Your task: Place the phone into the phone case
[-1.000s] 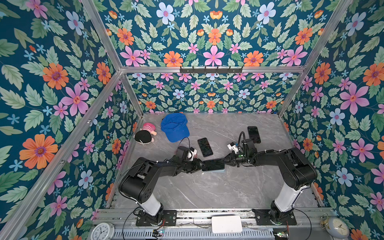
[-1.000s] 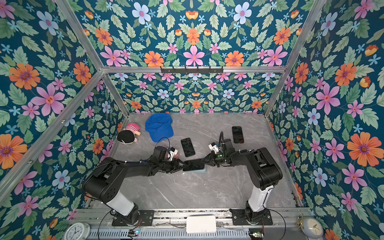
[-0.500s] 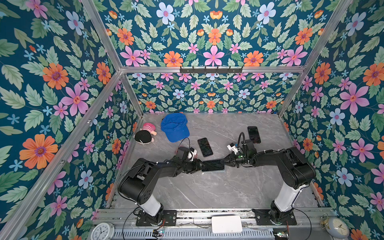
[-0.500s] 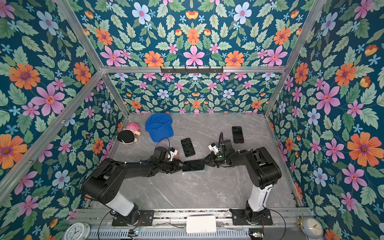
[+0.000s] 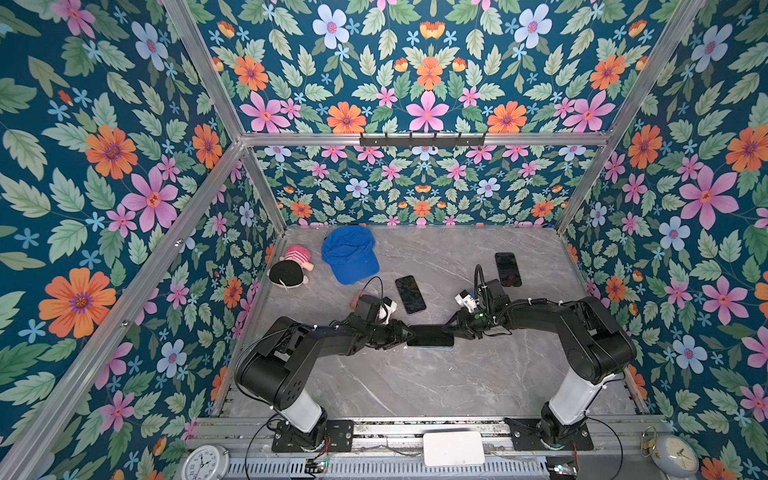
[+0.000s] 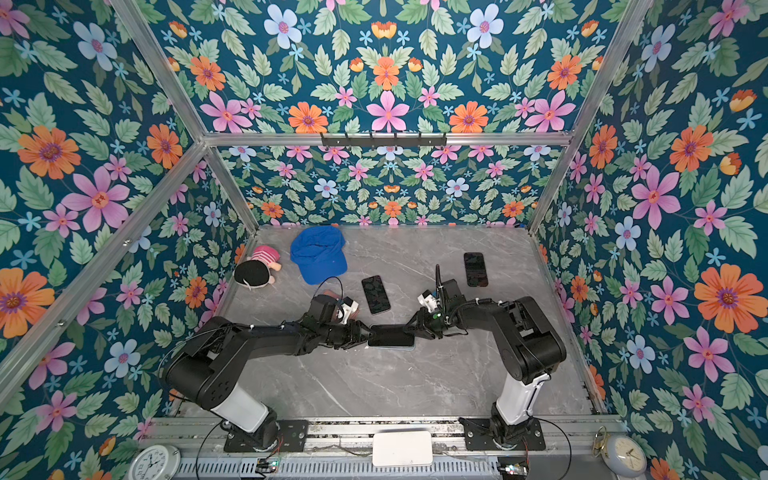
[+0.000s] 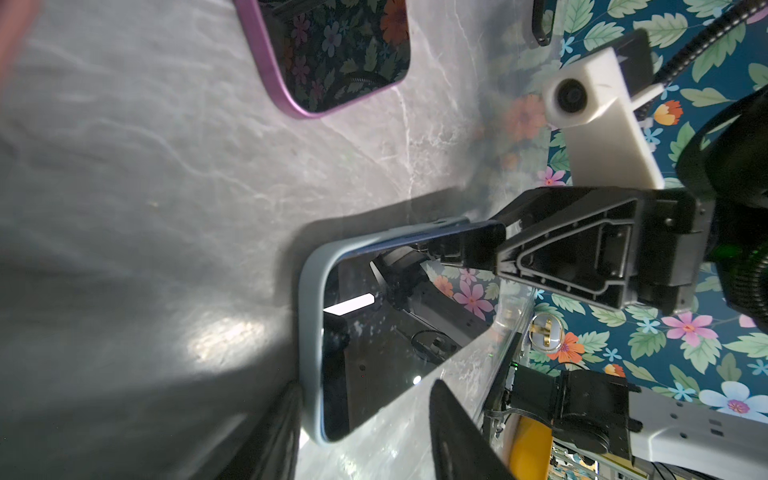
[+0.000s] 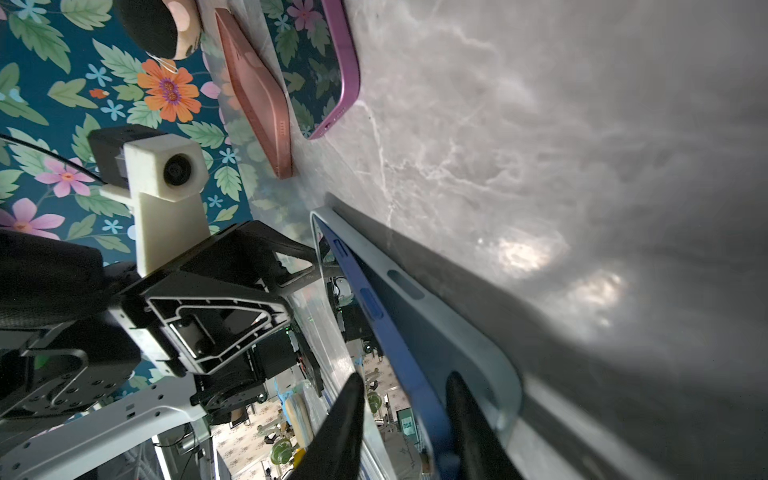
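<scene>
The phone [image 5: 430, 334] [image 6: 390, 336], dark-screened with a blue edge [image 8: 386, 332], lies mid-table in the pale blue phone case [image 7: 309, 332] [image 8: 490, 357]. Its end by my right gripper stands tilted up out of the case. My right gripper [image 5: 451, 330] [image 8: 406, 376] is open around that raised end, one finger between phone and case, the other apart from the screen. My left gripper [image 5: 405, 333] [image 7: 365, 388] is open at the opposite end. It straddles a case corner, with one finger beside the case's short end.
A purple-edged phone [image 5: 410, 294] and a pink case [image 8: 257, 95] lie just behind the left wrist. Another black phone [image 5: 508, 269] lies behind the right arm. A blue cap [image 5: 350, 253] and a plush doll [image 5: 291, 268] sit at the back left. Floral walls enclose the table.
My right gripper's jaws have opened off the phone's end. Both arms and the phone stay about where they were.
</scene>
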### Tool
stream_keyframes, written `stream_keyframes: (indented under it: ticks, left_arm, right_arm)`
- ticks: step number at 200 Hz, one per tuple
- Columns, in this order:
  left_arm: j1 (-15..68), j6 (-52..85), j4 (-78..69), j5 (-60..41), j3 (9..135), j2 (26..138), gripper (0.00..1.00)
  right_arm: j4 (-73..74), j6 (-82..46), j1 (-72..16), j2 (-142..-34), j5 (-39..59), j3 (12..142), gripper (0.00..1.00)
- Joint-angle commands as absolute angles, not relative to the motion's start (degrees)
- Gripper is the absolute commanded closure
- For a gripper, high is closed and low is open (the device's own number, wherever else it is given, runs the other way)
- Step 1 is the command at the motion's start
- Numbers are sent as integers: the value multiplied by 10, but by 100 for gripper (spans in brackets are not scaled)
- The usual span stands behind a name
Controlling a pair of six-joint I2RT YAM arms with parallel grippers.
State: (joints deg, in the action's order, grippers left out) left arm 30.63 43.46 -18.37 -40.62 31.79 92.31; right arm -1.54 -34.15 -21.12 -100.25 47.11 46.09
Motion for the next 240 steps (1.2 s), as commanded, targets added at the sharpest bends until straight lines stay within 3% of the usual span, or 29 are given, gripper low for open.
stream_keyframes:
  ticks: [1, 46, 84, 135, 240]
  left_arm:
    - [307, 430, -182, -416, 319, 921, 49]
    - [306, 417, -165, -415, 321, 922, 49]
    - [307, 393, -118, -405, 332, 916, 49]
    - [307, 385, -102, -406, 342, 921, 53]
    - [308, 372, -72, -392, 354, 922, 62]
  right_arm:
    - [-90, -308, -217, -990, 434, 479, 58]
    - [-187, -275, -231, -972, 357, 517, 45]
    - [-255, -277, -249, -924, 279, 519, 45]
    - [-244, -307, -273, -896, 254, 483, 57]
    - [-209, -321, -290, -924, 282, 493, 73]
